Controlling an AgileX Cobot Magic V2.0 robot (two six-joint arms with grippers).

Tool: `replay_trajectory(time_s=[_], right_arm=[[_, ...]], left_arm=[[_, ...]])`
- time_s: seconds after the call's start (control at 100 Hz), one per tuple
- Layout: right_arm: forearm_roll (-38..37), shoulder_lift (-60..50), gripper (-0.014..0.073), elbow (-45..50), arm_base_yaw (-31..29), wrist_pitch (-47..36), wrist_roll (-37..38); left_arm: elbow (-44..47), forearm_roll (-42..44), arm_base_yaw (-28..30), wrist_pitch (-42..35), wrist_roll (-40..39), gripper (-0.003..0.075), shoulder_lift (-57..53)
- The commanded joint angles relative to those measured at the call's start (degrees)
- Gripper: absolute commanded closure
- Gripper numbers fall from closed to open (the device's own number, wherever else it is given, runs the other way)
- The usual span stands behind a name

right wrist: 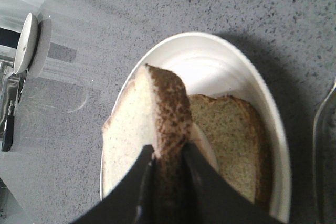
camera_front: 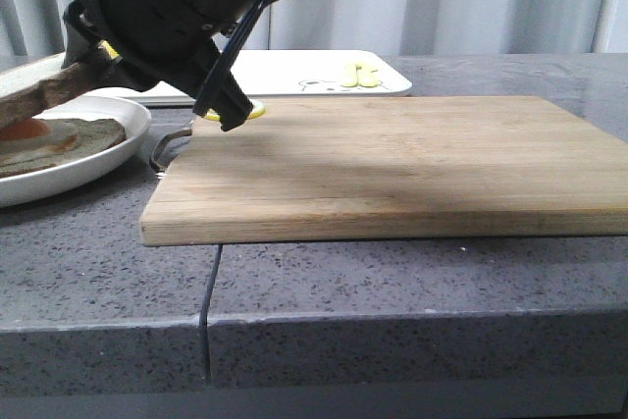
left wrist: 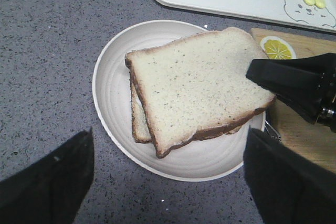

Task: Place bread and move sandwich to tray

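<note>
My right gripper is shut on the crust edge of the bread and holds it tilted just above the sandwich's lower slice on the round white plate. In the left wrist view the bread covers most of the lower slice, with the right gripper at its corner. In the front view the bread hangs over the orange egg yolk. My left gripper is open and empty above the plate. The white tray lies behind.
A wooden cutting board fills the middle of the grey counter, beside the plate. A metal hook sticks out at its left end, near a lemon slice. Yellow pieces lie on the tray by the bear drawing.
</note>
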Motion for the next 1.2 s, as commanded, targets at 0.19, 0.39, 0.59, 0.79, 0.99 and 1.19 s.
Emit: replay_trajectory(time_s=[0.19,0.39,0.59,0.79,0.99,1.19], right_arm=[[0.2,-3.1,0.0186,-2.2,-0.2,-1.2,-1.5],[0.2,-3.1,0.0142,-2.2,-0.2,-3.9,-1.5],[0.2,-3.9,0.0142,-2.2,-1.3,-4.0,-1.5],[-6.2,-9.1,0.0142,-2.2,-3.4,-3.1,-1.5],[-23.8,-18.4,0.0142,-2.2,-6.7,-2.2,-1.5],[-41.3,-27.6,0.0142,-2.2,-11.8,3.1,2.3]], left_arm=[[-2.2,-1.3,0.2,-3.8,0.1,0.0174,-0.2],[-2.2,-1.3,0.2,-3.8,0.1,0.0174,-0.2],[-2.2,-1.3,0.2,-3.8,0.1,0.0174,-0.2],[-2.2,-1.3,0.2,-3.8,0.1,0.0174,-0.2],[-2.2,-1.3,0.2,-3.8,0.1,0.0174,-0.2],[-2.2,-1.3,0.2,-3.8,0.1,0.0174,-0.2]])
